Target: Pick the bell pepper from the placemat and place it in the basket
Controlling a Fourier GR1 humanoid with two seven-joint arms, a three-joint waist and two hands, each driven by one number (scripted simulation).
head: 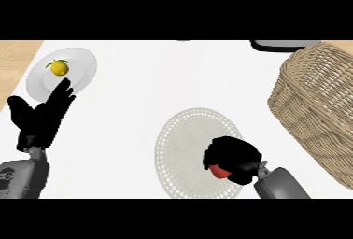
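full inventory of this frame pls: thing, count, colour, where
bell pepper: 1, red, on the placemat, mostly hidden under the right hand
placemat: 1, pale grey, round, centre of the counter
basket: 1, tan wicker, right side
plate: 1, white, upper left
lemon: 1, yellow, on the plate
dark object: 1, black, top edge behind the basket, cannot identify
counter: 1, white
left hand: 1, black, open, left edge, fingers up
right hand: 1, black, curled round the bell pepper

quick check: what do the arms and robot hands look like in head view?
Both arms match: smooth grey forearms, rounded casing, no visible cables. Each ends in a black robot hand with fingers and thumb: the left robot hand, the right robot hand. The left forearm shows faint dark markings, unreadable.
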